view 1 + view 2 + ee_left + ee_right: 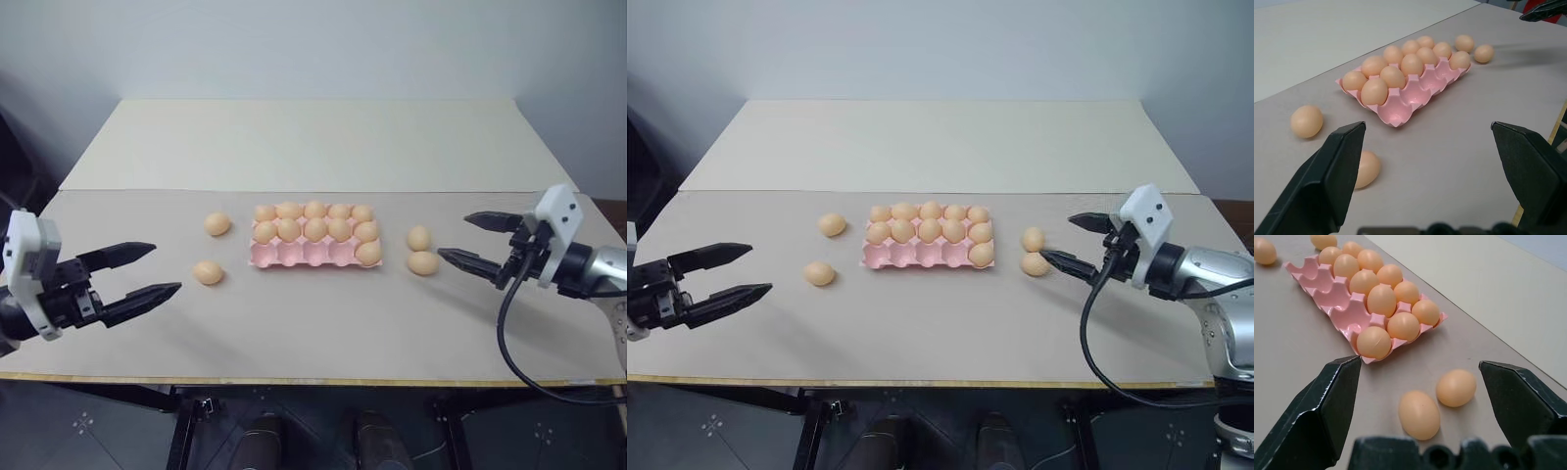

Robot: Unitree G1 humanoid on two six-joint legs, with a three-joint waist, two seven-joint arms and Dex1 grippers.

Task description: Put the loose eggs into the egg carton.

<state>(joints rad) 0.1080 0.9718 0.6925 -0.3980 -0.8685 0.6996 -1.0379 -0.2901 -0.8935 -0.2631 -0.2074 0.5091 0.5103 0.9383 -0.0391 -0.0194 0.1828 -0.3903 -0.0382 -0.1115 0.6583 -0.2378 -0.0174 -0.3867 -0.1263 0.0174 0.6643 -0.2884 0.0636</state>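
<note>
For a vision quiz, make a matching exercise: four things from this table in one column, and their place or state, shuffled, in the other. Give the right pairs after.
Things:
1. egg carton
2. left gripper
3. two eggs on the robot's right
4. two eggs on the robot's left

Places or states:
A. lying close together on the table, between the carton and the right gripper
B. open, holding nothing
C. lying apart from each other on the table
D. pink, near row mostly unfilled

Pairs: 1-D, 2-B, 3-A, 4-C
</note>
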